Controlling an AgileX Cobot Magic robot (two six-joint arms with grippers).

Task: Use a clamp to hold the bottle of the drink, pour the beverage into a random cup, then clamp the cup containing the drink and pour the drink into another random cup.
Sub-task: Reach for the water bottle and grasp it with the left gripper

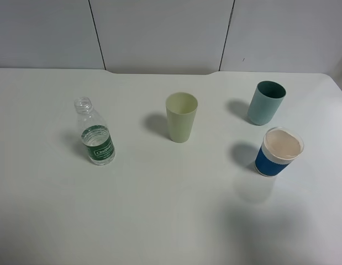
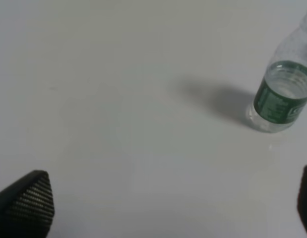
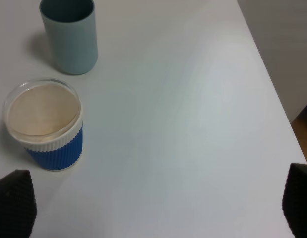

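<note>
Zero steps done so far. Left clamp [image 2: 168,206] and right clamp [image 3: 155,206]: jaws spread wide, holding nothing. Bottle [image 1: 95,134] upright on the counter [image 1: 159,210], water inside, well apart from the empty-looking yellow-green cup [image 1: 181,117]. Left to do: grab, pour, grab, pour.

High camera overlooks the table [image 1: 159,221]; 2 wrist cameras hover close (left shares the bottle [image 2: 279,99], right the blue-banded cup [image 3: 51,146])

Jaws spread wide on left gripper [image 2: 165,204] and right gripper [image 3: 155,203].
</note>
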